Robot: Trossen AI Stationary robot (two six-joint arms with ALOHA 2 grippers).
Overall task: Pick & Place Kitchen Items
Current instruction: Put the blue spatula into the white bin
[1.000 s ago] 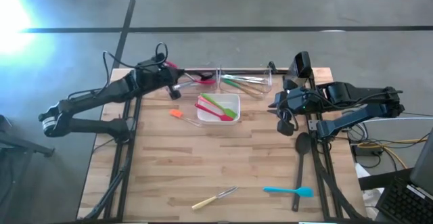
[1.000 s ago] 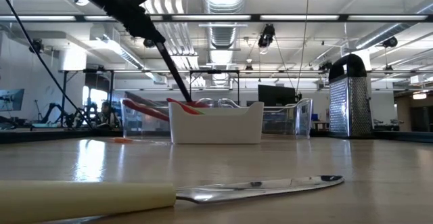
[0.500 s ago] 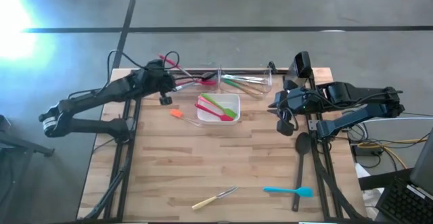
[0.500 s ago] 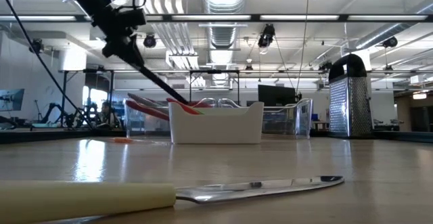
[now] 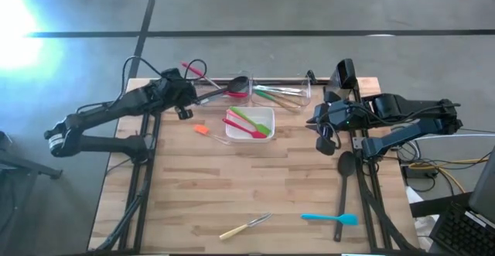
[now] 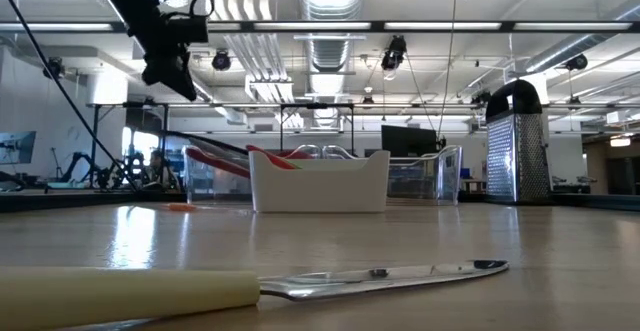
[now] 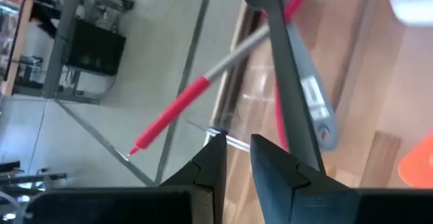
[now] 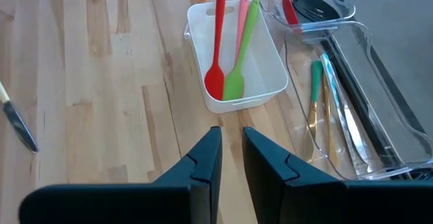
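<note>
Hovering beside the clear bin [image 5: 228,88], my left gripper [image 5: 184,110] stands slightly parted, gripping nothing; my wrist view shows a black spoon [image 7: 284,68] resting inside. Red, pink, green spoons [image 8: 230,48] fill the white dish [image 8: 270,82].

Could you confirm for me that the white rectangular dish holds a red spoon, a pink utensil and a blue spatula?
Not quite: the white rectangular dish holds a red spoon, a pink utensil and a green spatula, not a blue one. The right wrist view shows this; the blue spatula lies on the table.
</note>
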